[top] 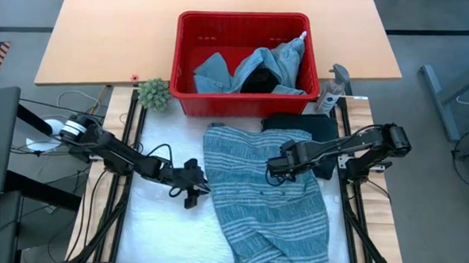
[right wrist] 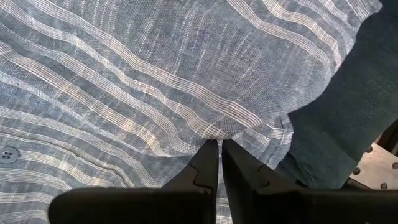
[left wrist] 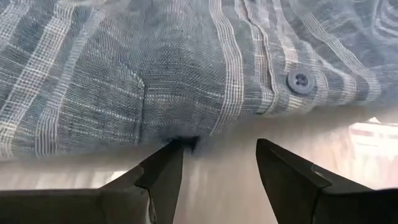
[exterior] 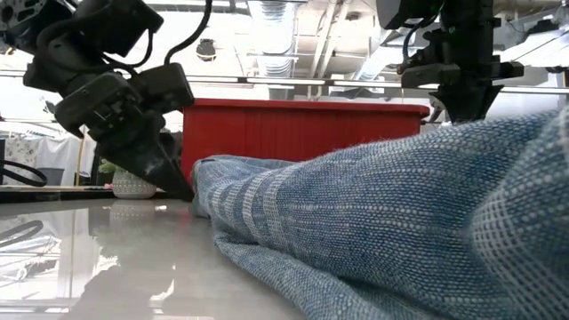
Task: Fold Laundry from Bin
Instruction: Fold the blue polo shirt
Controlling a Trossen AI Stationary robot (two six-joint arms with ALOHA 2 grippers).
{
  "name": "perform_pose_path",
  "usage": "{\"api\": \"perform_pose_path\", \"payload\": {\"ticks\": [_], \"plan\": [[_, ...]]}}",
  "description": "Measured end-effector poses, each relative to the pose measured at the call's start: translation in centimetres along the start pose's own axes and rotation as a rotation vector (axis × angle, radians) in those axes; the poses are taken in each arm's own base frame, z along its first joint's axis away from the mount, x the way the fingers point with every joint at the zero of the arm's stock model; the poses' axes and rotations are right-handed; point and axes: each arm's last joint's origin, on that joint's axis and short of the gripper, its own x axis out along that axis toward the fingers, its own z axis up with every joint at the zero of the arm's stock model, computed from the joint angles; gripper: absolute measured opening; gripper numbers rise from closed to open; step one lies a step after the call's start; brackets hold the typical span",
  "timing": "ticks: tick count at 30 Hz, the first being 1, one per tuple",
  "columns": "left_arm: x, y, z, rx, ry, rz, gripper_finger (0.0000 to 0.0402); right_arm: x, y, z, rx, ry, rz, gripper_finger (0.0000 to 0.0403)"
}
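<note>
My left gripper (top: 191,191) sits low at the striped shirt's (top: 263,196) left hem, fingers parted, gripping nothing. The shirt lies spread on the table in front of the bin (top: 244,60): thin, limp weave, best taken at hems. My right gripper (top: 278,167) pinches a fold mid-cloth.

No text, label, brand or number is legible anywhere here.

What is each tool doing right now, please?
Left tool: open, at the edge of the striped cloth, holding nothing.
Right tool: shut on the striped cloth.
</note>
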Motion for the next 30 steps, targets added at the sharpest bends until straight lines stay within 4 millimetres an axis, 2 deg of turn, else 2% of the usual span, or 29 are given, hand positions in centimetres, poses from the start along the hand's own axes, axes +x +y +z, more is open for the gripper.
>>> {"api": "perform_pose_path", "payload": {"ticks": [9,16,20,24,30], "plan": [[0.1,0.0,0.4,0.067,-0.057,0.031,0.0188,0.0,0.3,0.1,0.008,-0.011,0.030,0.0048],[1.2,0.1,0.0,0.048,-0.042,-0.019,0.0144,-0.5,2.8,0.2,-0.035,-0.095,0.262,0.0025],[1.6,0.4,-0.1,0.032,-0.037,-0.034,0.0116,0.2,2.2,-0.5,-0.020,-0.073,0.188,0.0014],[1.8,0.9,0.0,0.034,-0.045,-0.004,0.0093,0.9,1.9,-0.3,-0.031,-0.063,0.171,0.0015],[1.8,1.4,0.2,0.019,-0.048,0.001,0.0055,3.9,1.5,-0.4,0.027,-0.058,0.156,0.0014]]}}
